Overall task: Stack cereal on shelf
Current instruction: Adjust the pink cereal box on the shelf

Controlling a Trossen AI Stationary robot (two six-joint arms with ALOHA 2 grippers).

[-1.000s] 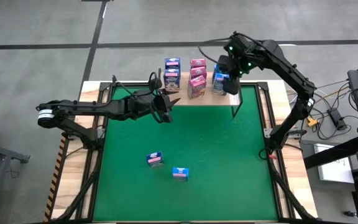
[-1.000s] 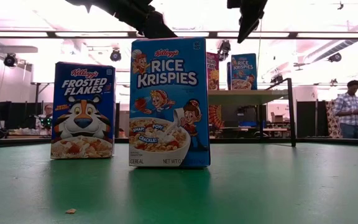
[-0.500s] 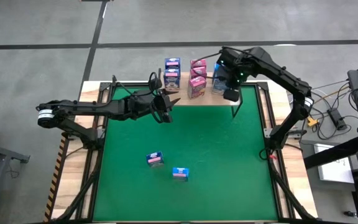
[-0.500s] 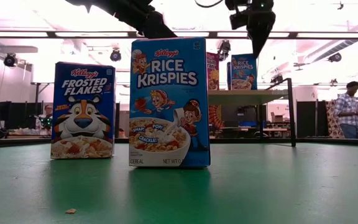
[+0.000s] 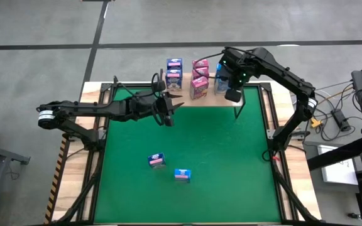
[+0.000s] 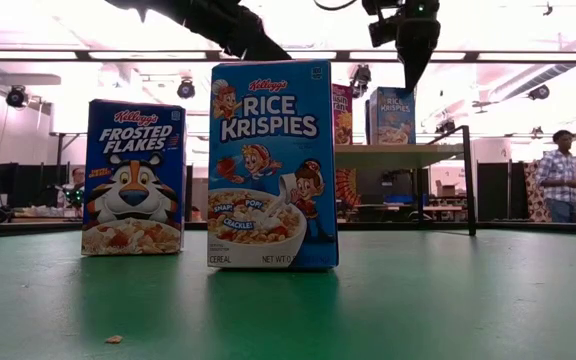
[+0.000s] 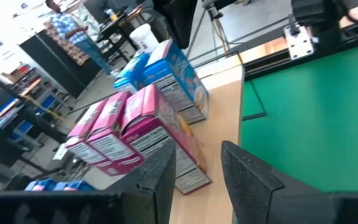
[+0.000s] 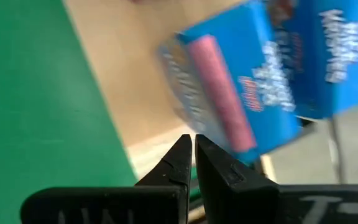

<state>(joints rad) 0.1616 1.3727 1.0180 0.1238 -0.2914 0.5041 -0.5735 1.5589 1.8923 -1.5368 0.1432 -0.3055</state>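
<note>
The shelf stands at the table's far edge and carries several cereal boxes upright: dark blue ones, pink ones and light blue ones. My right gripper is shut, points steeply down and stands just over the nearest light blue box, at the shelf's right end. My left gripper hangs open and empty before the shelf's near edge, facing the pink boxes. A Frosted Flakes box and a Rice Krispies box stand upright on the green table. My right gripper has its shut fingertips right at the top edge of the light blue box, coming from above. Whether they touch it I cannot tell.
The two boxes on the green table stand near its middle, toward the near edge. A thin black shelf leg drops at the right. Beyond the table a person stands in the room.
My right gripper has sunk toward the light blue box at the shelf's right end, tipped more steeply down and shut with nothing between its fingers. That box now looks slightly turned in the low view.
</note>
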